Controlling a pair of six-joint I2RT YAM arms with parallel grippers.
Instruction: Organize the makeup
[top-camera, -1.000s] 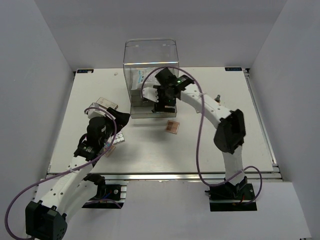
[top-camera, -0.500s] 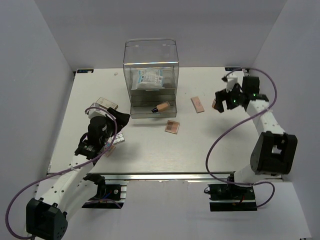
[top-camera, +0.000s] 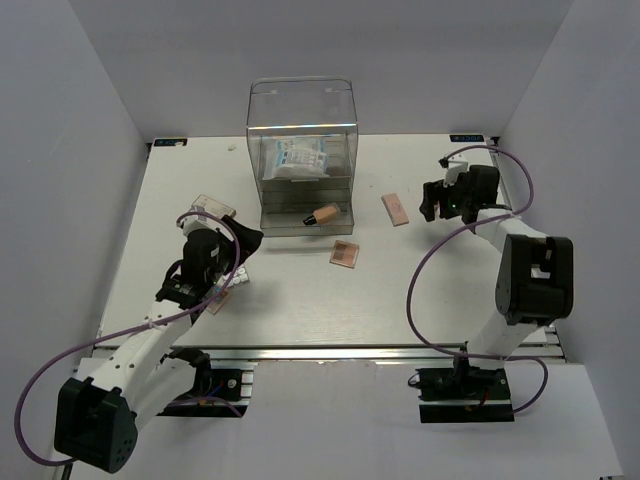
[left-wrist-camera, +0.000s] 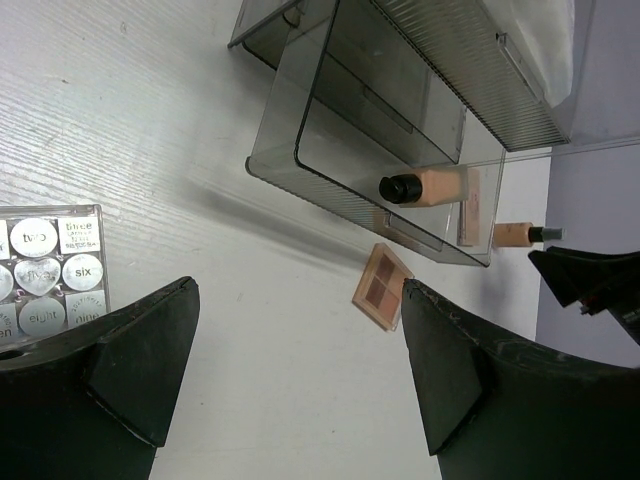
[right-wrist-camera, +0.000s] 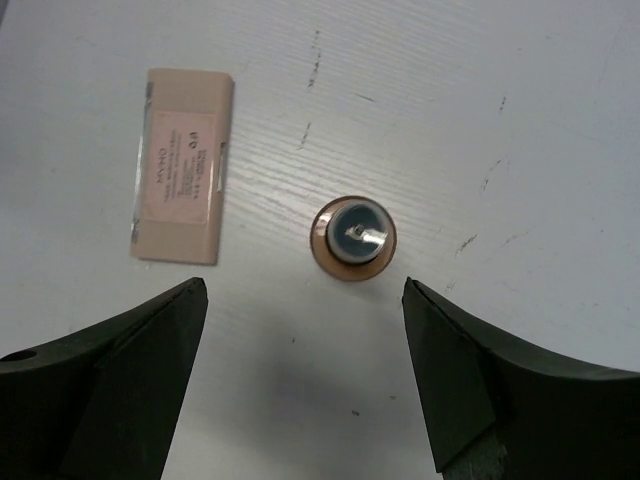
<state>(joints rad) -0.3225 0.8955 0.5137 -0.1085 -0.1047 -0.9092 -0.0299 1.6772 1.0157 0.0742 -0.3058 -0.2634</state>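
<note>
My right gripper (top-camera: 433, 201) is open and points down at the table's right side. In the right wrist view its open gripper (right-wrist-camera: 305, 385) hangs above an upright tan dark-capped bottle (right-wrist-camera: 352, 238), seen from the top, with a flat peach palette (right-wrist-camera: 180, 178) to the left. That palette (top-camera: 395, 209) lies right of the drawer box. A second tan bottle (top-camera: 322, 215) lies in the open lower drawer. A small square palette (top-camera: 345, 253) lies in front. My left gripper (top-camera: 243, 258) is open and empty beside the white palette of round pans (left-wrist-camera: 50, 275). A white-blue packet (top-camera: 300, 158) sits in the box.
The tall clear acrylic drawer box (top-camera: 303, 110) stands at the back middle, its lower drawer (left-wrist-camera: 300, 170) pulled out. A clear flat piece (top-camera: 213, 205) lies behind my left arm. White walls close in the table on the left, right and back.
My right arm has left the drawer box, swung to the table's right side and come over the upright bottle. A bottle now lies in the open drawer. My left arm barely shifted.
</note>
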